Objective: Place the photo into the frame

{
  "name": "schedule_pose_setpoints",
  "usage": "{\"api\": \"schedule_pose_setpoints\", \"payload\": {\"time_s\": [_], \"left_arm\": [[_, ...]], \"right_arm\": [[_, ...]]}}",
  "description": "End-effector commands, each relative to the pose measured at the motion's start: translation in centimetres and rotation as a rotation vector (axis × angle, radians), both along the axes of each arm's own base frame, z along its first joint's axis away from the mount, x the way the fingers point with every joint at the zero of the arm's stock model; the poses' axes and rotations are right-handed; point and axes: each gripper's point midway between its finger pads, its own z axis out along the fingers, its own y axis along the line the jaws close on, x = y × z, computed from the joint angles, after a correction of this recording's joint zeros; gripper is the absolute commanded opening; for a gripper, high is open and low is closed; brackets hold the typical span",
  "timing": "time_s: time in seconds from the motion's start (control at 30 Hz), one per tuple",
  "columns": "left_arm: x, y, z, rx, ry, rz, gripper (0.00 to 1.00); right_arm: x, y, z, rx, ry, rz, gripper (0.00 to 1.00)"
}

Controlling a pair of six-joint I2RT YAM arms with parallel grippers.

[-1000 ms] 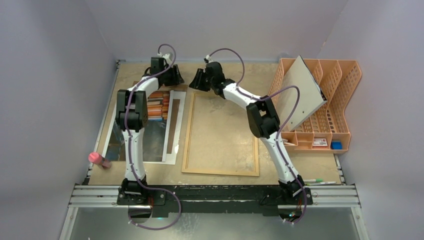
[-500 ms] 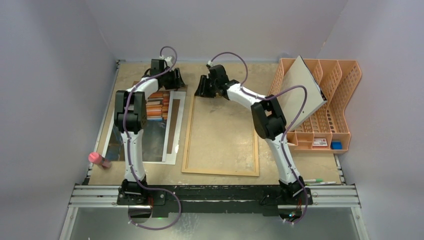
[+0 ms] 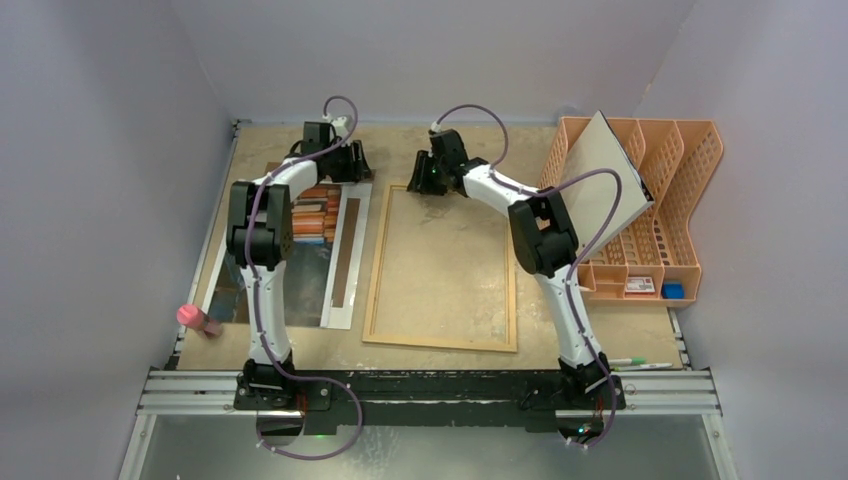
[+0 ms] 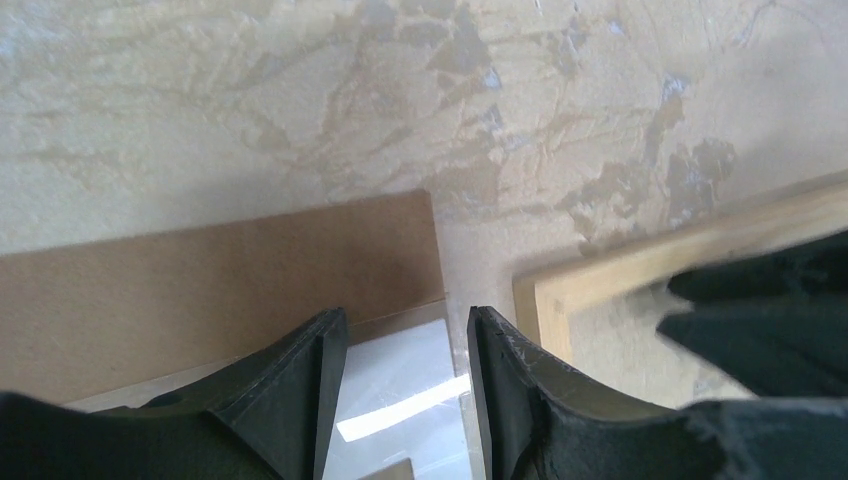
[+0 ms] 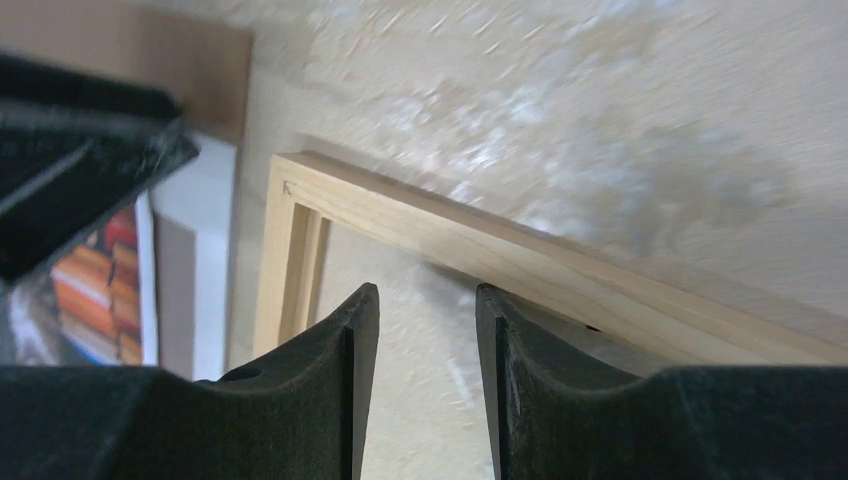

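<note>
Our left gripper (image 4: 405, 335) hangs low over the far right corner of the white mat (image 3: 361, 225). Its fingers stand about half apart and have hold of nothing. Glossy white sheet shows in the gap, and the brown board (image 4: 200, 290) lies just beyond the tips. Our right gripper (image 5: 425, 325) is just beside it, across a narrow strip of bench (image 3: 470, 150). It points down inside the far left corner of the frame (image 5: 470, 232), with its fingers also parted partway and gripping nothing. We cannot tell whether the tips touch the surface there. Both arms reach from their bases at the near edge to the far half of the bench. The left arm (image 3: 262, 215) and right arm (image 3: 540, 235) have their elbows raised and their forearms bent inward toward each other. The frame lies flat in the middle of the bench, and bare bench shows through its opening. The photo (image 3: 312, 210) lies flat to the frame's left, partly under our left arm and under the mat, and it is outside the frame. At the far right stands the orange rack (image 3: 700, 170), with a pale panel (image 3: 600, 190) leaning tilted in its slots. We see a small red-and-white thing (image 3: 640, 285) and a blue one (image 3: 675, 291) in the rack's front trays. They are too small to name.
</note>
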Motion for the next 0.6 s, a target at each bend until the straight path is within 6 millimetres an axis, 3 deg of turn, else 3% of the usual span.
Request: {"api": "schedule_pose_setpoints", "payload": {"time_s": [0.0,0.13,0.23,0.4,0.57], "left_arm": [[-3.9,-1.3,-1.9,0.019,0.103,-0.031,0.51],[-5.1,-1.7,-2.1,0.018,0.119,-0.034,0.51],[-5.6,-1.7,-1.9,0.017,0.124,-0.030,0.51],[-5.1,-2.0,0.5,-0.011,0.085,-0.019,0.51],[-3.1,-2.7,5.5,-0.094,-0.008,0.032,0.52]], "right_arm": [[3.2,-4.2,-0.1,-0.114,-0.057,-0.109,0.44],[4.3,-7.2,-0.4,-0.175,-0.055,-0.191,0.44],[4.8,-7.8,0.1,-0.175,-0.069,-0.196,0.44],[4.9,-5.4,3.4,-0.072,-0.128,-0.097,0.45],[2.9,-1.1,7.8,0.104,-0.133,0.023,0.46]]}}
